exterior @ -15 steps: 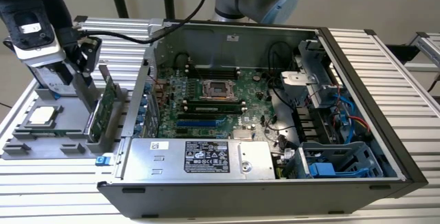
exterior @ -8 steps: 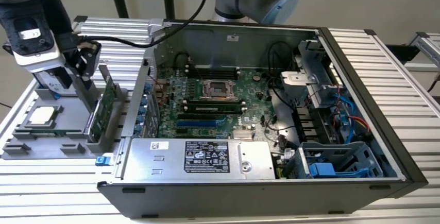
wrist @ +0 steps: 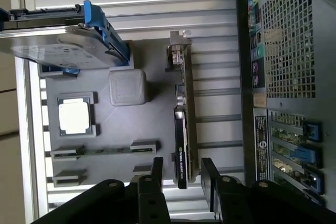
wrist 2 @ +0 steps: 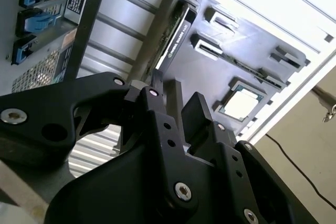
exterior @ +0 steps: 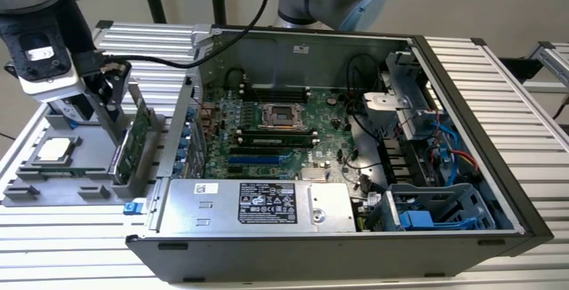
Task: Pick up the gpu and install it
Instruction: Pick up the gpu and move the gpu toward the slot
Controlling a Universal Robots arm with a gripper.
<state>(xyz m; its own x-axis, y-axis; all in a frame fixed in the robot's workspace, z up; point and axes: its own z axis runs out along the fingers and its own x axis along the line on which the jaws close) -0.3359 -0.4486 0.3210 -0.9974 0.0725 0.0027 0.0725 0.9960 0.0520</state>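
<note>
The gpu (exterior: 133,140) stands on edge in a slot of the grey holder tray (exterior: 53,193), at the exterior view's left, just outside the open computer case (exterior: 356,137). In both wrist views it is a thin card (wrist: 185,124) (wrist 2: 176,30) with a black cover and a metal bracket at one end. My gripper (exterior: 114,113) hangs directly over it. Its black fingers (wrist: 156,174) are open and straddle one end of the card, with a gap showing on each side. Nothing is held.
The holder tray also carries a square silver CPU chip (wrist: 75,116) and a silver hard drive with blue rails (wrist: 63,45). Inside the case lie the motherboard with a blue expansion slot (exterior: 258,160) and the power supply (exterior: 258,207). The case wall stands close beside the card.
</note>
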